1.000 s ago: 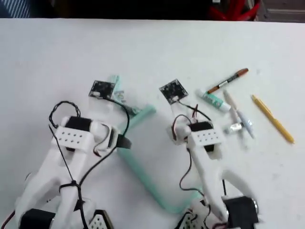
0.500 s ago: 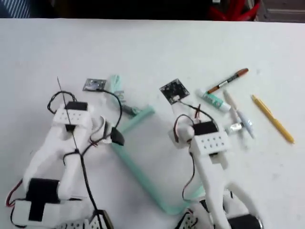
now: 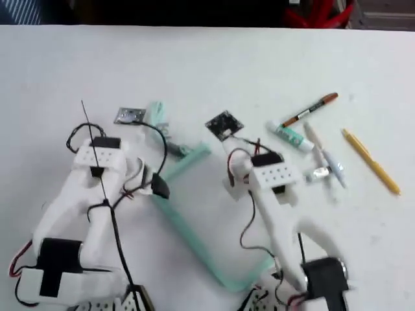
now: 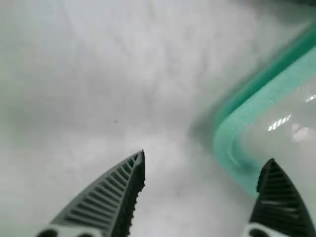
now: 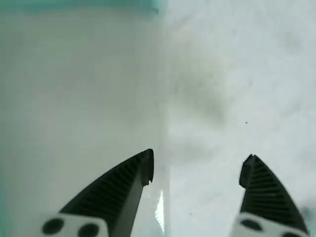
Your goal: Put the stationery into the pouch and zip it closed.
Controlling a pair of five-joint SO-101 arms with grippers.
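A clear pouch (image 3: pixel 201 207) with a teal border lies flat between my two arms. My left gripper (image 4: pixel 205 165) is open just above the table, with the pouch's teal corner (image 4: pixel 237 133) by one finger. My right gripper (image 5: pixel 198 160) is open too, straddling the pouch's clear side edge (image 5: pixel 165 98); one finger is over the pouch, the other over bare table. To the right of the pouch lie the stationery items: a brown marker (image 3: pixel 310 110), a teal-and-white glue stick (image 3: pixel 289 137), a clear pen (image 3: pixel 324 159) and a yellow pen (image 3: pixel 369 161).
A teal strip with a small grey piece (image 3: pixel 170 137) runs from the pouch's far corner toward the left arm's camera board (image 3: pixel 130 116). The white table (image 3: pixel 207 65) stretches beyond the pouch. Dark and red objects stand past its far edge.
The left arm swung left and straightened, its gripper now at the pouch's left corner. The right arm shifted slightly left toward the pouch's right edge. The stationery has not moved.
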